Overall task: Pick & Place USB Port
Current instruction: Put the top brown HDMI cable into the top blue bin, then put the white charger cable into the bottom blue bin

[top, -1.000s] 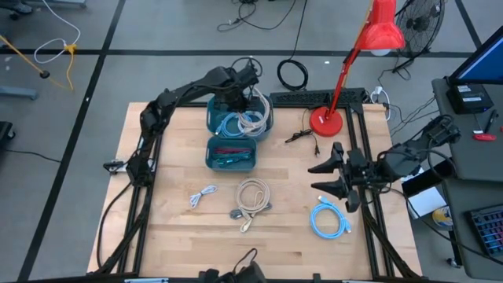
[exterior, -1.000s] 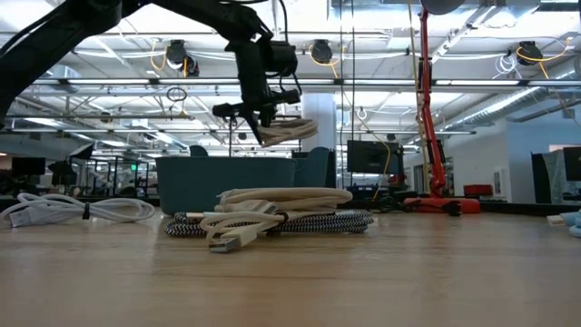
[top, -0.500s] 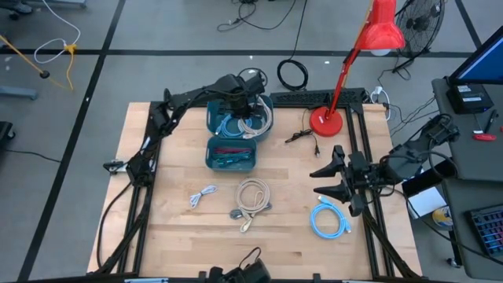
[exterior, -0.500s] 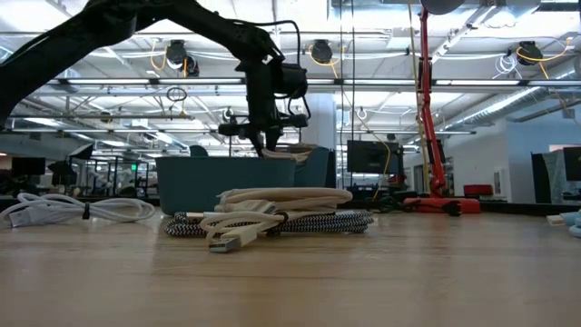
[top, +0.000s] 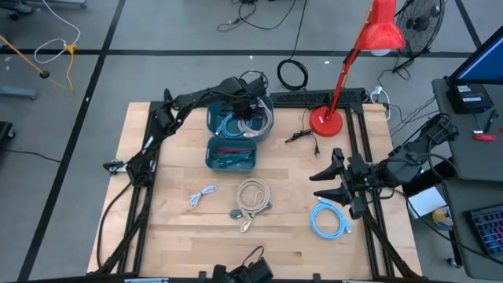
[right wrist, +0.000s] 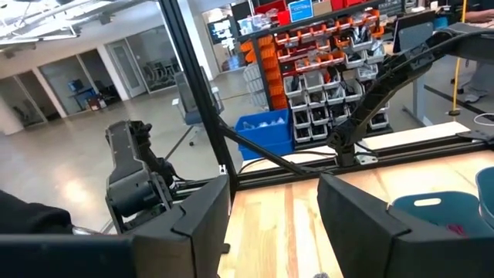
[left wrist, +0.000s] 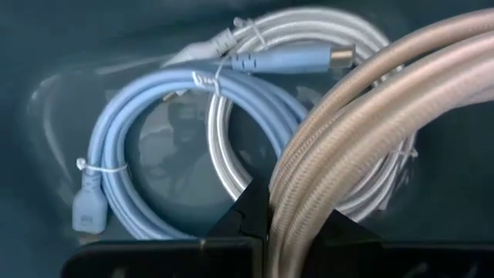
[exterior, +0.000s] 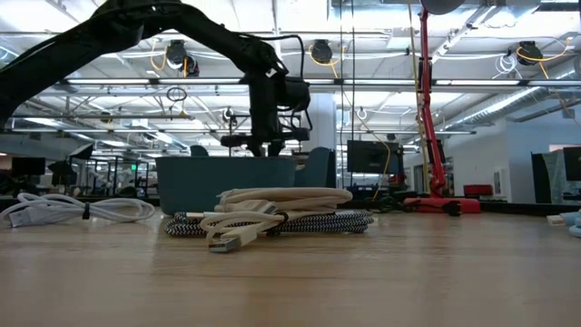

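Observation:
My left gripper (top: 242, 106) reaches down into the far teal bin (top: 212, 118) and is shut on a beige braided cable coil (left wrist: 363, 116). Under the coil, the bin holds a light blue cable (left wrist: 147, 116) and a white cable (left wrist: 231, 147). In the low view the left gripper (exterior: 265, 145) stands at the bin's rim and the coil is hidden behind the bin wall (exterior: 209, 182). My right gripper (top: 334, 182) waits open above the table's right side, just far of a blue cable (top: 328, 218). My left gripper pinches several strands of the beige coil (left wrist: 297, 216) between its two fingers (left wrist: 245, 216), coming from above and pointing down. The strands run out past the fingers, over the blue and white cables. Whether the coil rests on them I cannot tell.
A second teal bin (top: 211, 157) with red and teal cables sits just near of the first. A white cable (top: 202, 195) and a beige and a black-white cable in a heap (top: 252, 196) lie on the table's middle. A red lamp base (top: 324, 120) and a black cable (top: 302, 136) stand far right.
My left gripper has moved down into the far bin, still shut on the beige coil. The coil hung above the bin's rim a second ago and now sits below it, out of sight in the low view.

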You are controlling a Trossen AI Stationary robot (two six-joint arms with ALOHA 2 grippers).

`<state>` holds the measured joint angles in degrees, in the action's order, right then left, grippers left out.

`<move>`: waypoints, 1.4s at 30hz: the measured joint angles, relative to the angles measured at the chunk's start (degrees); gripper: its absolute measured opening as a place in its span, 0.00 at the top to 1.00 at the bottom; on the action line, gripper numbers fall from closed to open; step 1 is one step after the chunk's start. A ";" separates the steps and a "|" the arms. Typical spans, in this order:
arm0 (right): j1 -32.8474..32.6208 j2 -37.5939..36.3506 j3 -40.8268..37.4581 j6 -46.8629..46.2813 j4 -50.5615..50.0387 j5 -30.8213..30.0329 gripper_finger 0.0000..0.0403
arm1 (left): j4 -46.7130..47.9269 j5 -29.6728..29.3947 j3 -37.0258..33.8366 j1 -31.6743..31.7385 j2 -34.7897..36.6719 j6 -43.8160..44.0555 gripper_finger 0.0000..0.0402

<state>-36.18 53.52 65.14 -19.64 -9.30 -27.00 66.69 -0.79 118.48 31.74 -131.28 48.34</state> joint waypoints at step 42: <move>0.02 0.09 0.00 -0.35 -0.30 -1.73 0.54 | 3.36 -10.80 -0.02 -2.75 6.83 -6.37 0.50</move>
<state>-36.16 53.60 65.14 -19.99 -9.60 -28.74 70.05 -11.59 118.45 28.99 -124.45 41.96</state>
